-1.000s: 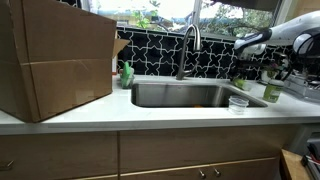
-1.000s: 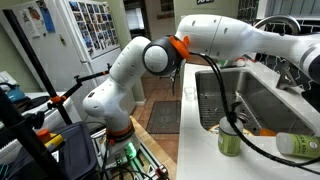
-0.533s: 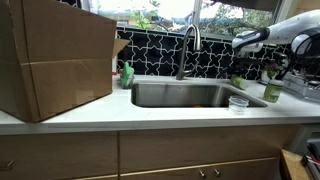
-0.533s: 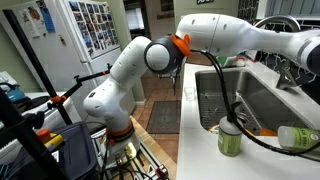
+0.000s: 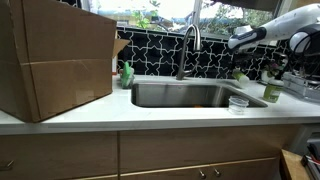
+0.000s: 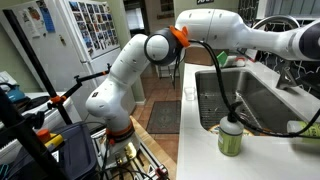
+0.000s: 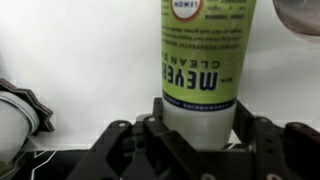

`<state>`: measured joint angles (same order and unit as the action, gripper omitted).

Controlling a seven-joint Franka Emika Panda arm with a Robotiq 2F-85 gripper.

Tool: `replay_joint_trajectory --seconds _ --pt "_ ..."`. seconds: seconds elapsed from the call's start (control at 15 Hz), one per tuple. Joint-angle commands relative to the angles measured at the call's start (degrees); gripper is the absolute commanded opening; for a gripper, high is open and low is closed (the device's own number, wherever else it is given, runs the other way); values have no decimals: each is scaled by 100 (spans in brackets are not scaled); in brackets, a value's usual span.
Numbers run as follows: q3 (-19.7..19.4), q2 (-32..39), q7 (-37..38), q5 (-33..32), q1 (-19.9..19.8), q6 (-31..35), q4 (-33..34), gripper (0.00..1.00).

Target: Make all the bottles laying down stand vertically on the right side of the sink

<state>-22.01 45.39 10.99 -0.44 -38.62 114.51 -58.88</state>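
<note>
In the wrist view my gripper [image 7: 198, 108] is shut on a light-green bottle [image 7: 205, 50] with a "Meyer's Clean Day" label, one finger on each side of its pale lower part. In an exterior view the gripper [image 5: 240, 68] holds this bottle [image 5: 240, 77] above the counter, right of the sink [image 5: 185, 96]. In an exterior view the held bottle [image 6: 306, 128] shows only at the right edge. A second light-green bottle [image 5: 272, 92] stands upright on the counter further right, and it also shows in an exterior view [image 6: 230, 138].
A small clear cup [image 5: 238, 103] stands on the counter near the sink's right rim. The curved faucet [image 5: 188, 45] rises behind the sink. A darker green soap bottle [image 5: 127, 73] and a big cardboard box [image 5: 55, 60] are on the left. A dish rack [image 5: 300, 80] is at the far right.
The held bottle has risen off the counter and tilted up from lying, moving toward the frame edge in an exterior view. The arm has lifted slightly. The standing bottle has not moved.
</note>
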Motion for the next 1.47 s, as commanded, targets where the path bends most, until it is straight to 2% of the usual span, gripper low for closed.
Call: replay_joint_trajectory --seconds 0.0,0.53,1.0,1.4 --pt "-326 -316 226 -452 302 215 -550 41" --pt "-1063 -609 1291 -1346 1007 536 -1411 41" --pt "-1594 -971 2387 -1846 1642 960 -2274 41" --pt "-2365 -1166 3701 -2754 2310 1420 -2945 41"
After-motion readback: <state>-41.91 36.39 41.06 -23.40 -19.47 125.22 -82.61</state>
